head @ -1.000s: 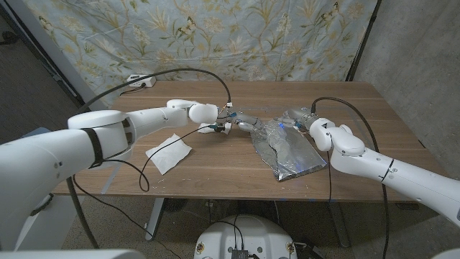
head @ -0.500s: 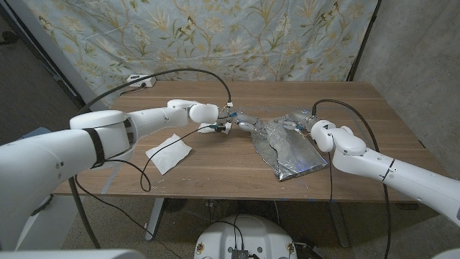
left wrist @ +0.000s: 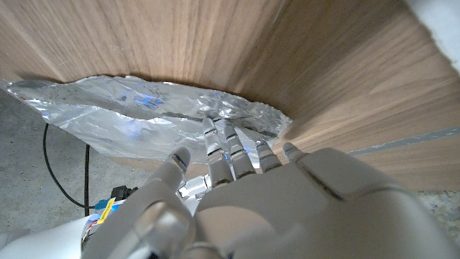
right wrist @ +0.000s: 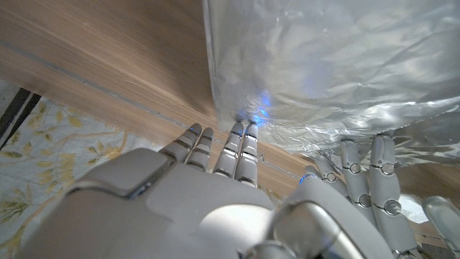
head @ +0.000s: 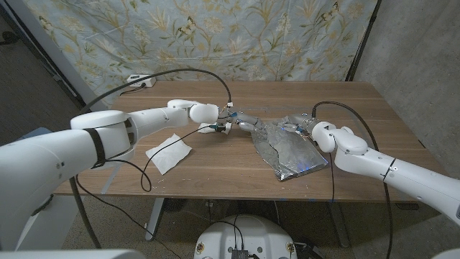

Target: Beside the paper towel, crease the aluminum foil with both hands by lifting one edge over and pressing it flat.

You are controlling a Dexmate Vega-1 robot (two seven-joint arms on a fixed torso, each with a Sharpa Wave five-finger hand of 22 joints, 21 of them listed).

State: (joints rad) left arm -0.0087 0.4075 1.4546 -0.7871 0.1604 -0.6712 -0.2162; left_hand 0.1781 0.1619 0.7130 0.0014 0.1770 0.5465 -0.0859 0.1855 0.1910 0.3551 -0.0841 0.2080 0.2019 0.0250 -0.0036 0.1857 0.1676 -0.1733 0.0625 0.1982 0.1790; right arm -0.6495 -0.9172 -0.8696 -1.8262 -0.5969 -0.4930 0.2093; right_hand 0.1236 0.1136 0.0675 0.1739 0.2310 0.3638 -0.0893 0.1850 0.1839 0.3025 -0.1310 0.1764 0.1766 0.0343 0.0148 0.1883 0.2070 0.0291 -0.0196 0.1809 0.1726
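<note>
The crinkled aluminum foil [head: 289, 152] lies right of the table's middle, its near corner at the front edge. My left hand [head: 248, 121] reaches in from the left. Its straight fingers [left wrist: 223, 144] touch the foil [left wrist: 136, 115] at its far left corner. My right hand [head: 297, 121] is at the foil's far edge, and its fingertips [right wrist: 241, 137] meet the foil [right wrist: 330, 65] there with nothing held between them. The left hand's fingers [right wrist: 368, 180] show beside it on the same edge. The white paper towel [head: 169, 152] lies to the left of the foil, apart from it.
Black cables [head: 154, 162] run from both arms; one loops over the wood by the paper towel. A white box [head: 141, 80] sits at the table's far left edge. A flowered curtain [head: 215, 36] hangs behind the wooden table [head: 215, 169].
The raised fold along the foil's left half is still there and the sheet covers about the same area as before. My right hand has shifted slightly right; the left hand has stayed in place.
</note>
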